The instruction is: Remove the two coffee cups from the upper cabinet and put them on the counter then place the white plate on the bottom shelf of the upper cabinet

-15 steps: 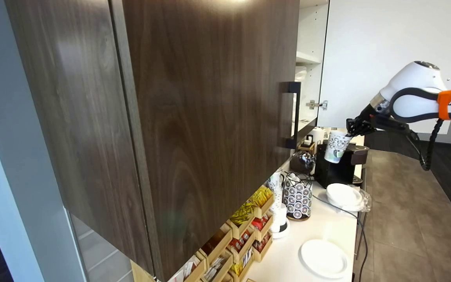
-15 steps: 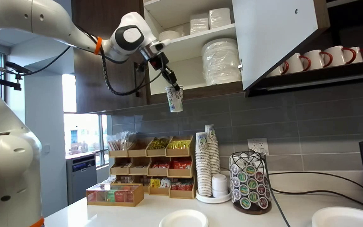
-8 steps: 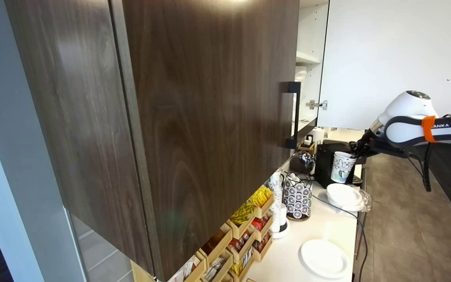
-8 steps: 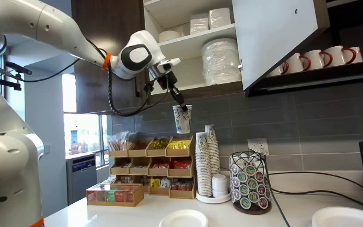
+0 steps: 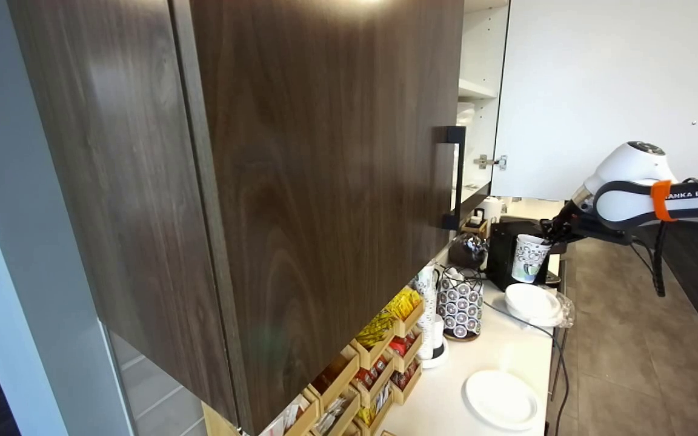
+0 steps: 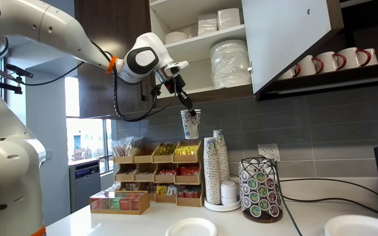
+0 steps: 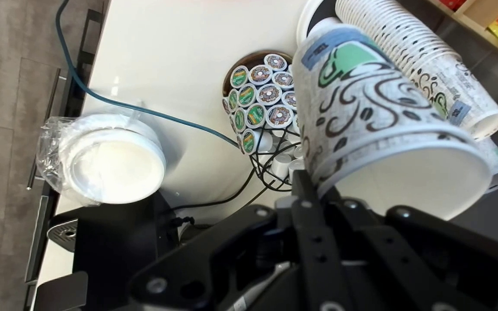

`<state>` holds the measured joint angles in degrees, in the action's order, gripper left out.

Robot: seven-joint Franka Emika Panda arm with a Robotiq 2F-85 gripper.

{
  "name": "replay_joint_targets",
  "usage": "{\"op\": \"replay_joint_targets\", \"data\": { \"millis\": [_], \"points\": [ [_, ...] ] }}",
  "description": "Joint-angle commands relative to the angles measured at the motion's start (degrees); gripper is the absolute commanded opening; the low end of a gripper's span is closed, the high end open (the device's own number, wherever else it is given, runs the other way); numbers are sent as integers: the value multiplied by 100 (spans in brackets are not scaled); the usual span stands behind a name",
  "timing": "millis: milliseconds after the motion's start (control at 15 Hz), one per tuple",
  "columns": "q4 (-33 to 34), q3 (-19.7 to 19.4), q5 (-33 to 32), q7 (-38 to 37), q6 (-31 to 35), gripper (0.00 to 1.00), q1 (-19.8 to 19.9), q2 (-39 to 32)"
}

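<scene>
A pale patterned paper cup [image 6: 190, 126] hangs from my gripper [image 6: 193, 112], high above the counter [image 6: 149, 223]; the cup also shows in an exterior view [image 5: 529, 260]. In the wrist view my gripper [image 7: 318, 190] is shut on the rim of the cup [image 7: 361, 99]. Two rims show close together, so two nested cups are possible; I cannot tell for sure. The white plate [image 6: 191, 227] lies on the counter near its front edge, also in an exterior view [image 5: 501, 399]. The upper cabinet [image 6: 284, 39] stands open, its bottom shelf [image 6: 197, 89] behind and above the cup.
A wrapped plate stack [image 6: 231, 64] fills the shelf's right part. Below are tall paper-cup stacks [image 6: 212, 173], a pod holder [image 6: 261, 193], a condiment rack [image 6: 166, 177] and wrapped white dishes [image 7: 117, 166]. A cable [image 7: 162, 113] crosses the counter. A black machine [image 5: 509, 260] stands farther along.
My gripper and the held cup have come down from near the cabinet's lower edge and moved slightly away from it. In the last half second they have barely moved.
</scene>
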<state>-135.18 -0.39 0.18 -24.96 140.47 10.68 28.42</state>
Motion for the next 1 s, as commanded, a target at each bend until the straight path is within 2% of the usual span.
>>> {"op": "replay_joint_targets", "data": {
  "millis": [0, 67, 467, 933],
  "points": [
    [12, 34, 35, 29, -14, 5, 42, -3],
    [12, 34, 35, 29, -14, 1, 42, -3],
    [-146, -174, -9, 36, 543, 1, 276, -856],
    [-74, -596, 221, 526, 1865, 1, 192, -2307]
  ]
}}
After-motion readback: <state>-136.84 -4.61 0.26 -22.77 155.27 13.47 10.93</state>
